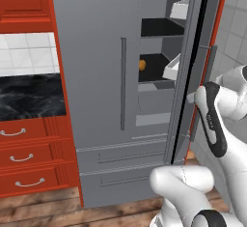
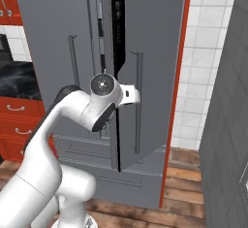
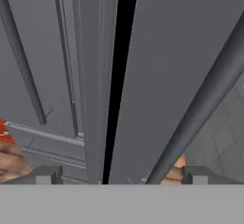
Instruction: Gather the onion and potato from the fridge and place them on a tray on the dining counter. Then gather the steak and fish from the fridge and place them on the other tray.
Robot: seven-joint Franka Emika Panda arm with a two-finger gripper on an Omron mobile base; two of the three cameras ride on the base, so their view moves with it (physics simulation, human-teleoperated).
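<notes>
At nine o'clock in the left base view stand red drawers (image 1: 29, 158) under a strip of black marble counter (image 1: 31, 95); the grey fridge (image 1: 96, 76) fills the centre, its left door shut, its bar handle (image 1: 123, 83) upright. Towards two o'clock the right door (image 1: 193, 66) hangs part open, baring dark shelves, white door bins (image 1: 174, 67) and a small orange item (image 1: 142, 64), too small to name. In the hand view the gripper (image 3: 122, 175) looks down the gap beside the right door's handle (image 3: 200, 108), fingers (image 3: 47, 174) spread wide and holding nothing. By this evidence the job has barely begun: nothing has been lifted out, and onion, potato, steak and fish are all yet to reach the trays
</notes>
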